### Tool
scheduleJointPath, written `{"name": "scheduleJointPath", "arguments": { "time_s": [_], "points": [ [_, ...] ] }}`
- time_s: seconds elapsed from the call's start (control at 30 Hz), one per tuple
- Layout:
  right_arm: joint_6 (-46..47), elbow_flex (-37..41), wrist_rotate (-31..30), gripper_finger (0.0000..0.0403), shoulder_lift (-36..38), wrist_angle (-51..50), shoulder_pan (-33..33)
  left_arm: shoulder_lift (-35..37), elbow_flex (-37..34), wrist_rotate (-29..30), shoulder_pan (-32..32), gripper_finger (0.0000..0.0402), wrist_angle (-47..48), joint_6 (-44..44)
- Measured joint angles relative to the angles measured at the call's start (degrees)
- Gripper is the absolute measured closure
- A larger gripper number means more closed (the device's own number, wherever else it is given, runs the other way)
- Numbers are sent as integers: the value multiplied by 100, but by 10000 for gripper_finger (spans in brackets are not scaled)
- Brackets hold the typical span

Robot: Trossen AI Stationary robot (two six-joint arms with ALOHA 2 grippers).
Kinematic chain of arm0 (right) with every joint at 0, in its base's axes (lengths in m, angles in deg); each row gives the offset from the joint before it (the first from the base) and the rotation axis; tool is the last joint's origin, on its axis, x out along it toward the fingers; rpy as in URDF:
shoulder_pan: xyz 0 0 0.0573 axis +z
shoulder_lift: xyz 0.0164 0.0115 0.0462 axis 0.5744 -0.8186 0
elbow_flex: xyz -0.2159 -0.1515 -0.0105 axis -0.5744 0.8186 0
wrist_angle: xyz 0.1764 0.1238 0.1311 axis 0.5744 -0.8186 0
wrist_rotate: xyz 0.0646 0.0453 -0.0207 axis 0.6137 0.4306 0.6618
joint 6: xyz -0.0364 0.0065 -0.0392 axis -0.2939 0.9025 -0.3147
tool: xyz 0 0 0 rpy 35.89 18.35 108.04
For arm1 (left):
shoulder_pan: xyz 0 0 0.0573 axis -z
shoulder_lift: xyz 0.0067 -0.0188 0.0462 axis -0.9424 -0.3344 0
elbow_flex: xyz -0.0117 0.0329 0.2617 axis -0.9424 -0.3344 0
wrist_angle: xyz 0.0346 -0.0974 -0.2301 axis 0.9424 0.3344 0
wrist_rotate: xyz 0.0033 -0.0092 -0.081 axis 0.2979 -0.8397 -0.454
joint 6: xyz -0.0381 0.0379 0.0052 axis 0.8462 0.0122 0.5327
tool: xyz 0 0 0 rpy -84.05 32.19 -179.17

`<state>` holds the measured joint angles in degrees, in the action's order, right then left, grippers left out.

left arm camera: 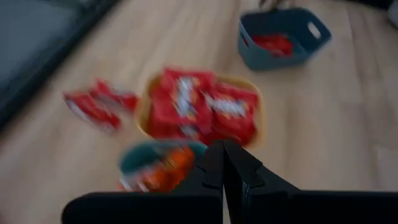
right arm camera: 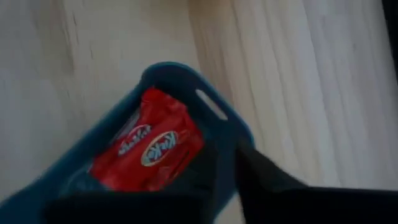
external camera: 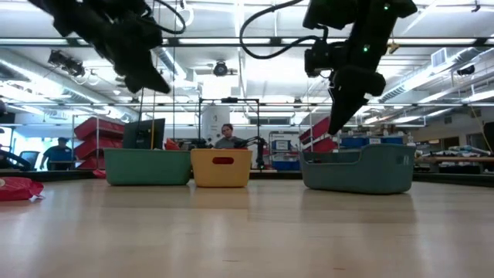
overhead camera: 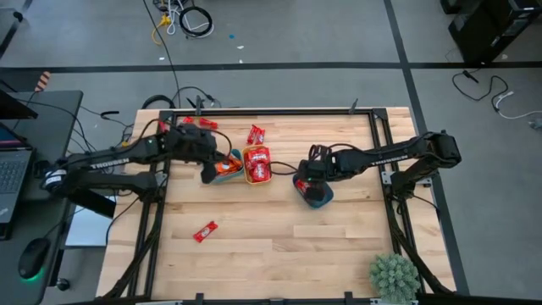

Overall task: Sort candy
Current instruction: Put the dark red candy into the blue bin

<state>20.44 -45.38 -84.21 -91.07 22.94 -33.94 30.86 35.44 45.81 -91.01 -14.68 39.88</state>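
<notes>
Right wrist view, claw (right arm camera: 227, 177) seemingly parted, candy (right arm camera: 149, 149) blurred.

Small potted plant (overhead camera: 394, 276), table corner

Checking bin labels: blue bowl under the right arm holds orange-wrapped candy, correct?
Not quite. The candy in the blue bowl under the right arm is red-wrapped with white marks, as the right wrist view shows. The orange wrappers sit in the teal bowl.
</notes>
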Motion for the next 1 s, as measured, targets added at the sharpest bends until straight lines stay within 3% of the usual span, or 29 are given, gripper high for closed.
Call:
{"name": "scheduleJointPath", "arguments": {
  "time_s": [0.07,0.27,0.6,0.77,1.0],
  "points": [
    [-293,71,-22,388,3,190,-67,-1,187,17,241,401,587,330],
    [-729,370,142,400,5,1038,-330,-62,362,18,921,401,1833,1679],
    [-805,468,212,402,83,1447,-354,-370,369,18,2069,390,3195,3748],
    [-940,470,212,402,83,1521,-352,-848,369,-308,2551,354,3164,4093],
    [-1032,470,213,402,83,1495,-352,-1729,369,-658,3067,259,2563,4656]
  ]
}}
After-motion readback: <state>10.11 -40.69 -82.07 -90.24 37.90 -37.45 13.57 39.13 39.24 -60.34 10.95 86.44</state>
